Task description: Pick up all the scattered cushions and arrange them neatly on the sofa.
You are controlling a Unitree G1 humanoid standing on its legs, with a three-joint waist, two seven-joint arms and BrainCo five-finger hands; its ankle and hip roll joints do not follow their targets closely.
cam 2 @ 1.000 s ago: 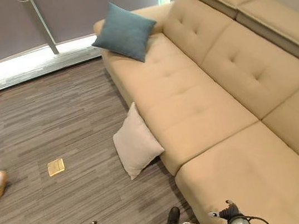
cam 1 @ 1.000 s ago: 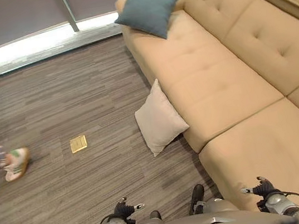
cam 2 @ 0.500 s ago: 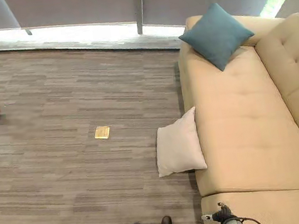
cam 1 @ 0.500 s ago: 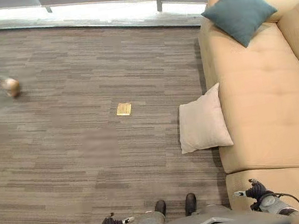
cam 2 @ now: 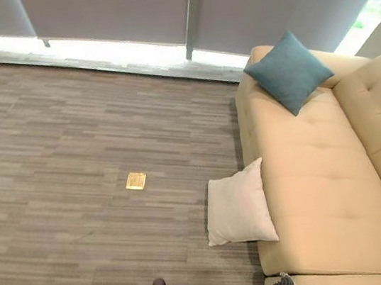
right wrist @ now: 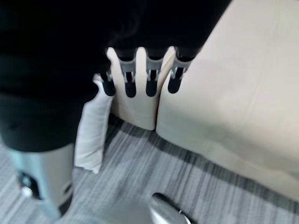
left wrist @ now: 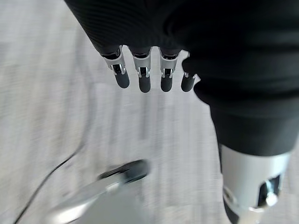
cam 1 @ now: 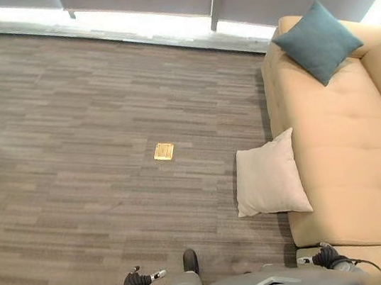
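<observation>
Looking down, you see the cream cushion (cam 1: 271, 183) on the wood-look floor (cam 1: 70, 153), leaning against the tan sofa (cam 1: 343, 155); the teal cushion (cam 1: 316, 40) sits at its far end. Your left hand (left wrist: 145, 70) and right hand (right wrist: 140, 74) hang empty, fingers relaxed and straight.

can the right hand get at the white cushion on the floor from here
Probably not yet. The white cushion leans on the sofa front, ahead of the robot, with bare floor between. The right hand hangs open by the sofa's corner, holding nothing; a step closer and a bend seem needed.
</observation>
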